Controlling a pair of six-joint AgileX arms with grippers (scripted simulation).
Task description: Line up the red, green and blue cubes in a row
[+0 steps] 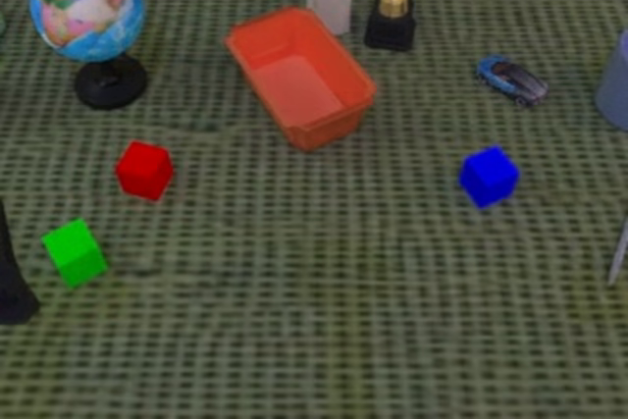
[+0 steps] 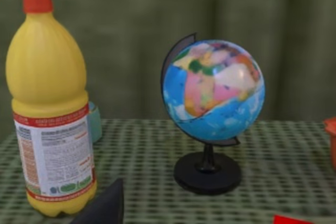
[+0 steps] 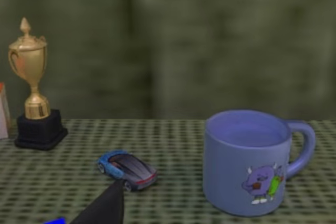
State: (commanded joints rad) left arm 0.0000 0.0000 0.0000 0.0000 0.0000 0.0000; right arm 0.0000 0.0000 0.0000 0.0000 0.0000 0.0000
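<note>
A: What lies under everything?
B: A table [image 1: 324, 321] covered in a green-and-cream woven checked cloth, filling the top view.
A: And behind the table?
B: A dull, mottled olive-green wall [image 3: 210, 40], lit evenly, rising from the table's far edge.

Red cube [image 1: 144, 170] near green cube [image 1: 74, 252] at left; blue cube [image 1: 489, 177] well apart, right.
</note>
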